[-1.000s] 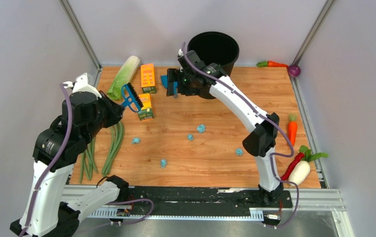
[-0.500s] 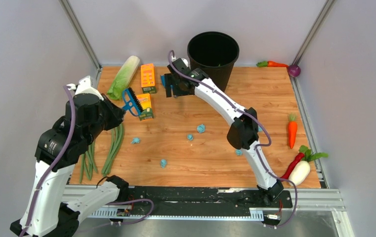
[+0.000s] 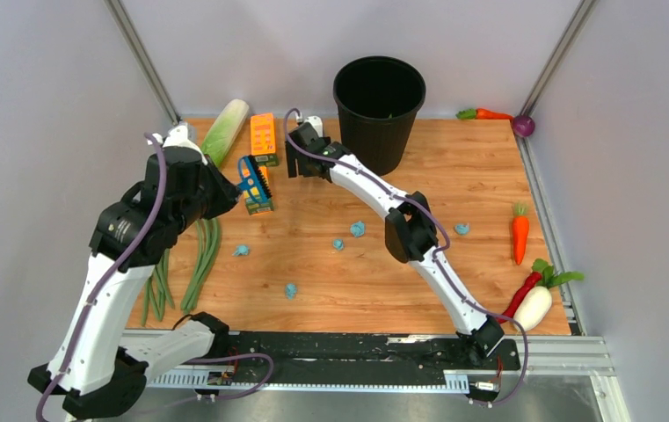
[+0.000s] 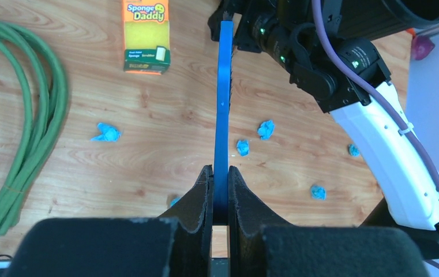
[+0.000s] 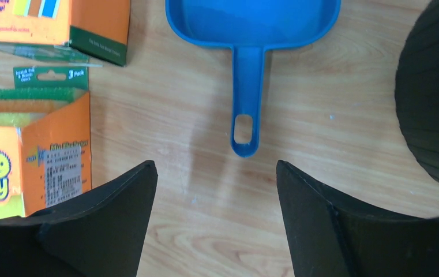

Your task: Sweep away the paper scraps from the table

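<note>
Your left gripper (image 4: 220,173) clamps a blue plastic hand brush (image 4: 223,86); orange "Sponge Daddy" cardboard box (image 4: 146,34) at 11 o'clock. Your right gripper (image 5: 216,170) gapes empty, a blue plastic dustpan (image 5: 251,23) at 12 o'clock.

Left end effector (image 4: 220,172) pinches the brush (image 4: 224,86), elbow raised; right end effector (image 5: 217,166) gapes wide, arm stretched far forward.
</note>
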Controlling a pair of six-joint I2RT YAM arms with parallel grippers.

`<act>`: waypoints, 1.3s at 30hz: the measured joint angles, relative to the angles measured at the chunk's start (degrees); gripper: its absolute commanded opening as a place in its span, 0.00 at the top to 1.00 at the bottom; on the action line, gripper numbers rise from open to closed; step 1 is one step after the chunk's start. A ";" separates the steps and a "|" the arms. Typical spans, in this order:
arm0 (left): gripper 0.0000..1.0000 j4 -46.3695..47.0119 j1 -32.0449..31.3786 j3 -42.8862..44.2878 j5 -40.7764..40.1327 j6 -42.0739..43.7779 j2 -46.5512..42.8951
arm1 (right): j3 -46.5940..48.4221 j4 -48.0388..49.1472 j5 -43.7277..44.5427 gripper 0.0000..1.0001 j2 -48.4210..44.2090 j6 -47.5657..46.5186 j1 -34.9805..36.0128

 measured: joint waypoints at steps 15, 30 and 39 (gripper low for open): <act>1.00 0.68 0.00 0.07 1.95 1.57 2.97 | 2.43 10.67 4.76 0.27 4.57 -0.92 -0.07; 1.00 1.55 0.00 0.13 1.66 3.89 2.23 | 2.05 14.86 5.95 0.33 7.54 -0.63 -1.40; 1.00 1.55 0.00 0.13 0.22 4.28 1.49 | 0.68 16.39 4.44 0.39 8.79 0.42 -2.16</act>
